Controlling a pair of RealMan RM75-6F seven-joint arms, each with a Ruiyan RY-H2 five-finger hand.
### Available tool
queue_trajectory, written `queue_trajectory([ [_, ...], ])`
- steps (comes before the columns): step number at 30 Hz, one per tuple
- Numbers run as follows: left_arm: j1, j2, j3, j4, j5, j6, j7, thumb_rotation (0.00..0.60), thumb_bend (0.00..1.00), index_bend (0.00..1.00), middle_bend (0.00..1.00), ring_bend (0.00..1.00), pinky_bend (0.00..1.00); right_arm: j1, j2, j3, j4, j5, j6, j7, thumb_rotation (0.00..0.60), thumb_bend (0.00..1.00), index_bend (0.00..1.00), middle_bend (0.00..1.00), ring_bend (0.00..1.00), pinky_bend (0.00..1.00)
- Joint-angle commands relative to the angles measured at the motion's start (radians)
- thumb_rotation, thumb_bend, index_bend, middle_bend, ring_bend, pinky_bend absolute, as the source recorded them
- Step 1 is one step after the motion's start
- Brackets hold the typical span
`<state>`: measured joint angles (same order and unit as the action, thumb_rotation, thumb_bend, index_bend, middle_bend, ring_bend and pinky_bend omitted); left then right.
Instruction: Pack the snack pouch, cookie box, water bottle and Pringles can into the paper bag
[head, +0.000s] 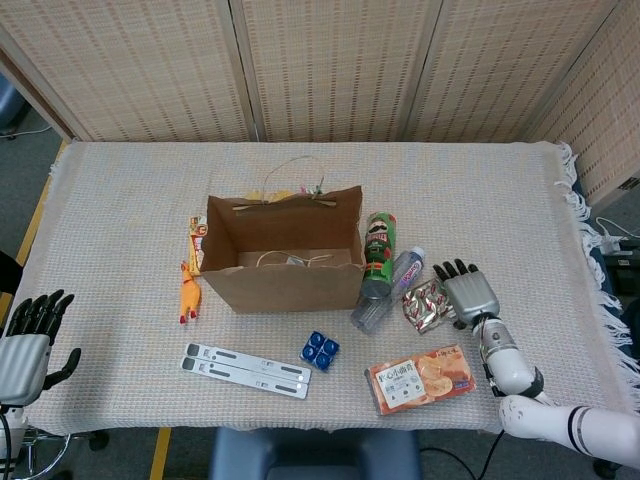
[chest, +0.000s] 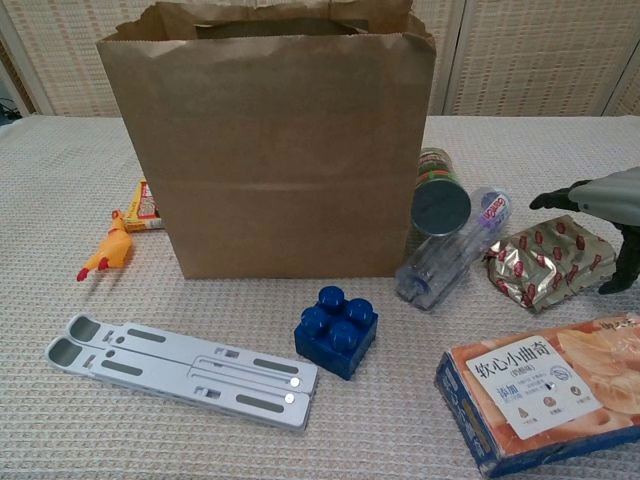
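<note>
Right hand (head: 468, 296) over snack pouch (head: 428, 303), fingers spread, nothing held.
Pouch lies toward table's near right edge, beside water bottle (head: 385, 291); likely light, crinkly, slippery. Pinch across its middle.

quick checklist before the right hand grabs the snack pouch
1. Right robot hand over the snack pouch: ok, it hovers at the pouch's right edge, fingers apart.
2. Hand holding nothing: ok.
3. Contact with the pouch: cannot tell.
4. Paper bag upright with its mouth open: ok.
5. Water bottle and Pringles can lying between pouch and bag, in the way of a low carry: not ok, lift over them.
6. Left robot hand out of the way: ok, at the table's left edge.
</note>
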<state>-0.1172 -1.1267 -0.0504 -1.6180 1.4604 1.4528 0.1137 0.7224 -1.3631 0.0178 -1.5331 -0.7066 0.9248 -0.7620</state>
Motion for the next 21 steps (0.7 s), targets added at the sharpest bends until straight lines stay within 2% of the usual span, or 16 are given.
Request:
queue_trajectory([
  [1,0.000,0.000,0.000,0.000,0.000,0.000,-0.002,0.600,0.38,0.05,0.00,0.00,0.00,0.020,-0.029,0.003,0.023,0.029,-0.006,-0.024,0.600,0.01,0.00,0.05,0.00,0.16],
  [10,-0.001,0.003,0.002,0.002,0.004,-0.002,-0.011,0.600,0.38,0.05,0.00,0.00,0.00,0.055,-0.117,-0.020,0.095,0.101,0.012,-0.106,0.600,0.01,0.01,0.06,0.03,0.17],
  [12,-0.001,0.003,0.002,0.002,0.004,-0.002,-0.011,0.600,0.38,0.05,0.00,0.00,0.00,0.053,-0.132,-0.020,0.110,0.085,0.022,-0.099,0.600,0.07,0.10,0.15,0.12,0.23],
  [15,-0.001,0.003,0.002,0.001,0.003,-0.002,-0.011,0.600,0.38,0.05,0.00,0.00,0.00,0.039,-0.134,-0.020,0.115,0.021,0.038,-0.054,0.600,0.24,0.39,0.41,0.44,0.52],
  [17,-0.001,0.003,0.002,0.001,0.003,-0.002,-0.011,0.600,0.38,0.05,0.00,0.00,0.00,0.026,-0.110,-0.022,0.096,-0.029,0.050,-0.018,0.600,0.28,0.50,0.50,0.54,0.62],
  [21,-0.001,0.004,0.002,0.001,0.003,-0.003,-0.010,0.600,0.38,0.05,0.00,0.00,0.00,0.000,-0.020,-0.024,0.008,-0.107,0.086,0.034,0.600,0.29,0.55,0.54,0.58,0.65],
])
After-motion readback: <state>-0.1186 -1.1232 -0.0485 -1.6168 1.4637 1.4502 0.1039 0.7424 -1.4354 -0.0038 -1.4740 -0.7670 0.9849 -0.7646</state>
